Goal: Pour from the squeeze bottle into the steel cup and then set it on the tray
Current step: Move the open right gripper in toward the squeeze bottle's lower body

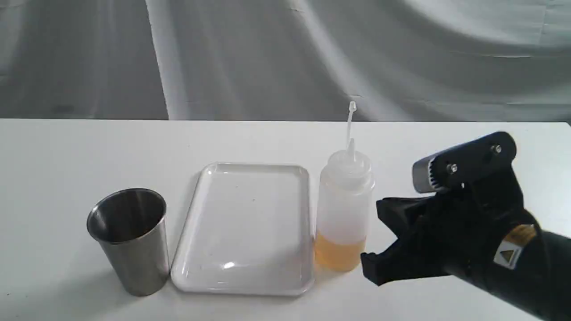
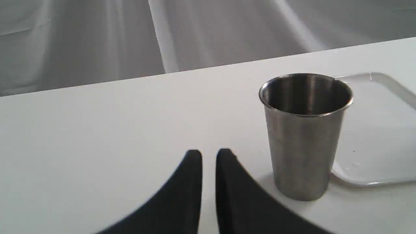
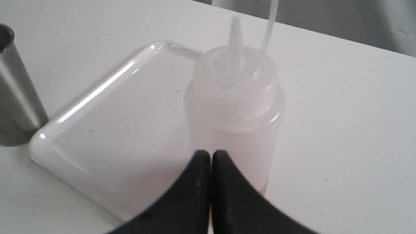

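Observation:
The squeeze bottle (image 1: 343, 209) stands upright on the table just right of the tray (image 1: 245, 285), with amber liquid low inside and its cap tether sticking up. The steel cup (image 1: 128, 240) stands upright left of the tray. My right gripper (image 1: 374, 263) hovers close to the bottle's right side, shut and holding nothing. In the right wrist view its fingertips (image 3: 201, 159) are pressed together just short of the bottle (image 3: 234, 94). My left gripper (image 2: 209, 154) is shut with a thin slit, well above the table beside the cup (image 2: 305, 136). It is out of the exterior view.
Everything stands on a white table (image 1: 67, 156) whose far edge meets a grey draped cloth (image 1: 267, 53). The tray's rim shows behind the cup in the left wrist view (image 2: 390, 81) and left of the bottle in the right wrist view (image 3: 97, 87).

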{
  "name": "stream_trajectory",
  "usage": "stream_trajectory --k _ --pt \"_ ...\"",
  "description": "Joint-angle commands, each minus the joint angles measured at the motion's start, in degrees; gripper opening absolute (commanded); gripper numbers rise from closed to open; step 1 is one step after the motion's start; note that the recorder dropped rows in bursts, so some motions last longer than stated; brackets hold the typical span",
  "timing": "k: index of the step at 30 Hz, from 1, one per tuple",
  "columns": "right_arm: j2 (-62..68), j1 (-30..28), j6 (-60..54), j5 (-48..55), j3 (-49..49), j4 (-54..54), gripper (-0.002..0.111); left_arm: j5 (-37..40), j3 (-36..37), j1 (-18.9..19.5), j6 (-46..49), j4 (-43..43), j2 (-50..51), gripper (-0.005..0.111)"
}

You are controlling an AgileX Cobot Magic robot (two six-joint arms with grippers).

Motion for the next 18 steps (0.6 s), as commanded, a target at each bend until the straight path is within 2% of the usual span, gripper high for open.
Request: stream_trajectory --k 1,4,9,14,18 --pt "3.2 2.7 -6.0 -6.8 2.0 8.0 0.000 -0.4 0.3 -0.2 -0.1 0.0 -0.3 0.008" --pt "7.4 4.7 -10.2 -10.2 3.2 11.6 0.000 -0.4 0.3 -0.2 -0.1 0.0 -0.3 0.008" --pt "13.6 8.0 -10.4 -14.2 3.5 15.7 0.000 -0.4 0.3 -0.2 -0.1 0.0 -0.3 0.008" --pt "15.7 11.1 -10.4 -15.5 3.5 20.5 0.000 -0.4 0.3 -0.2 -0.1 0.0 -0.3 0.008" --pt "15.7 11.3 -10.4 -15.6 3.5 21.1 0.000 -0.4 0.3 -0.2 -0.1 0.0 -0.3 0.008"
